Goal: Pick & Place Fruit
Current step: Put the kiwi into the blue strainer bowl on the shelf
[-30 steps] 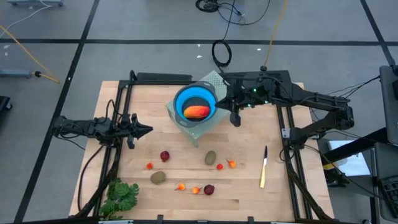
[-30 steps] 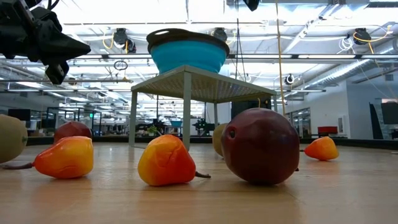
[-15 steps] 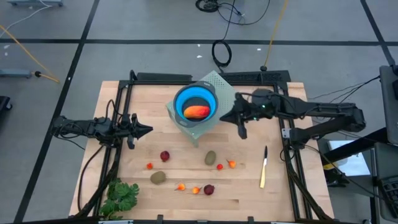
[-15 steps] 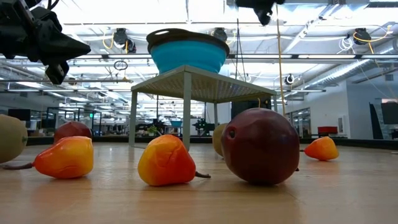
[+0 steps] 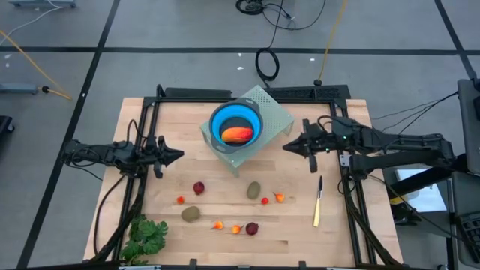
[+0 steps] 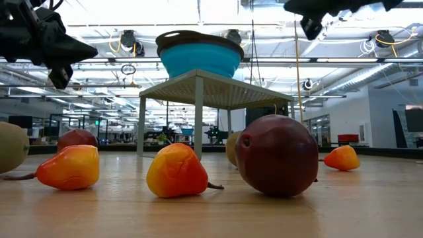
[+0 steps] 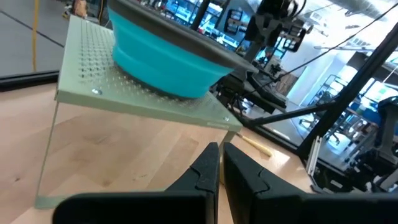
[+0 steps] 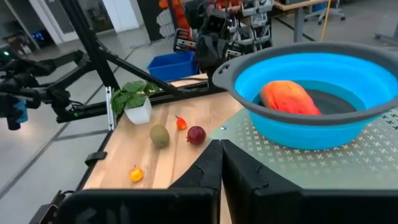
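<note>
Hiding bowl [image 6: 200, 56] contents, low view

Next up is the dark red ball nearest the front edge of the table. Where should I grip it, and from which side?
Take the dark red ball across its widest middle, coming straight down from above. It is round, so no side grips better, and it sits free on the table. A small orange fruit lies close beside it, so set the fingers across the other axis.
</note>
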You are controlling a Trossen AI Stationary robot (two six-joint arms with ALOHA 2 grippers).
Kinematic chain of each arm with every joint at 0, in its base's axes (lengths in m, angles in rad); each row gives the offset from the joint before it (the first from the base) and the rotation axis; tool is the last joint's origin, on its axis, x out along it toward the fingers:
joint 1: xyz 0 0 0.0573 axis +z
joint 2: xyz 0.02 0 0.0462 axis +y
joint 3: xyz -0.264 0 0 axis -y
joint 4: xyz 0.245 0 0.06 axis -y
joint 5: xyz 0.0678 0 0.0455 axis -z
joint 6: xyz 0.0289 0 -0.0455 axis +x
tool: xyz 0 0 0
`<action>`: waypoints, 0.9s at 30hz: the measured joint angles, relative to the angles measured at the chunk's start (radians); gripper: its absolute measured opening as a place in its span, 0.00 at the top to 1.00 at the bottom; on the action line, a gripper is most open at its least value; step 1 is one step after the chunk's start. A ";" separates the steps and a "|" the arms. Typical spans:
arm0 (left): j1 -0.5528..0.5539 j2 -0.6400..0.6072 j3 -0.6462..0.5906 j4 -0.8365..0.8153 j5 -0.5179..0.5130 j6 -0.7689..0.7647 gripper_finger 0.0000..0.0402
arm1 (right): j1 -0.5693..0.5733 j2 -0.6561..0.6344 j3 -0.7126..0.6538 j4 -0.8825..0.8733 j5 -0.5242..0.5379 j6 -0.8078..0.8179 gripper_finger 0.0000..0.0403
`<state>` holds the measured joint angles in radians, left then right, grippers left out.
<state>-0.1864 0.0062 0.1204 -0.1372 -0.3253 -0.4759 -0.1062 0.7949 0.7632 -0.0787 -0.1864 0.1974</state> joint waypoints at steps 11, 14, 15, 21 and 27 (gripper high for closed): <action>0.000 0.000 0.000 0.039 0.000 0.000 0.95 | 0.000 -0.192 -0.132 -0.001 0.002 0.000 1.00; 0.000 0.000 0.000 0.039 0.000 0.000 0.95 | 0.000 -0.239 -0.173 0.000 0.005 0.000 1.00; 0.000 0.000 0.000 0.039 0.000 0.000 0.95 | 0.000 -0.254 -0.186 0.000 0.006 0.000 1.00; 0.000 0.000 0.000 0.038 0.000 -0.004 0.95 | 0.000 -0.343 -0.246 -0.001 0.008 0.000 1.00; 0.000 0.000 0.000 0.038 0.000 -0.004 0.95 | -0.001 -0.421 -0.288 -0.001 0.059 0.026 1.00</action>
<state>-0.1864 0.0063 0.1204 -0.0990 -0.3256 -0.4797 -0.1069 0.3743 0.4755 -0.0793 -0.1273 0.2238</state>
